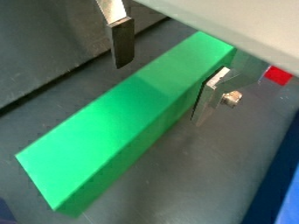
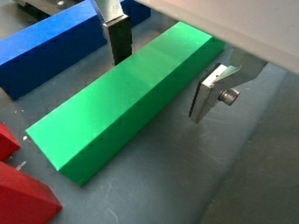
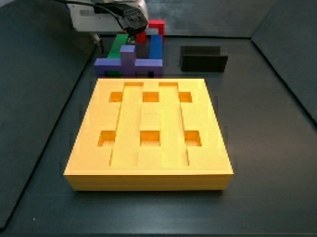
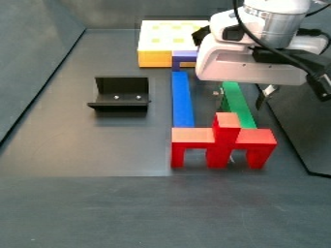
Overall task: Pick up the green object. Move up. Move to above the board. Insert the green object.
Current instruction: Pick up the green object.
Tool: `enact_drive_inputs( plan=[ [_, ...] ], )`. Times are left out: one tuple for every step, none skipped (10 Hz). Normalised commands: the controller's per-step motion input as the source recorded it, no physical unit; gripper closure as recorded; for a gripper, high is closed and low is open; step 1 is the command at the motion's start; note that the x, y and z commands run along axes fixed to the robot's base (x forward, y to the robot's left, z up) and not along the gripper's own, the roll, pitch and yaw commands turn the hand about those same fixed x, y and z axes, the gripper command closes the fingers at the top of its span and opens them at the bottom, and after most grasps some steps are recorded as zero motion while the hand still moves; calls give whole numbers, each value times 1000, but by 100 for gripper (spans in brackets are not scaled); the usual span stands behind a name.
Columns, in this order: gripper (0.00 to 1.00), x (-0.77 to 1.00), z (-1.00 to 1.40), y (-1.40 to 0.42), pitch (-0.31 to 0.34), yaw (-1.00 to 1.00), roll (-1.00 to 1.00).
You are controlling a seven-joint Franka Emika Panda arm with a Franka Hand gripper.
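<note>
1. The green bar (image 2: 126,98) is long, plain and smooth, with square ends and sharp edges.
2. It lies flat on the dark floor, between the purple piece (image 2: 47,48) and the red piece (image 4: 223,141), well apart from the orange board (image 3: 148,132).
3. The gripper (image 2: 163,65) sits low over it, fingers (image 2: 115,37) spread open either side, not clamping.
</note>
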Motion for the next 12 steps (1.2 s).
enact_drive_inputs(
  plan=[
    [0,0,0,0,0,0,0],
    [100,0,0,0,0,0,0],
    [100,0,0,0,0,0,0],
    [100,0,0,0,0,0,0],
    [100,0,0,0,0,0,0],
    [100,0,0,0,0,0,0],
    [100,0,0,0,0,0,0],
    [100,0,0,0,0,0,0],
    [100,0,0,0,0,0,0],
    [100,0,0,0,0,0,0],
    [100,0,0,0,0,0,0],
    [100,0,0,0,0,0,0]
  ],
)
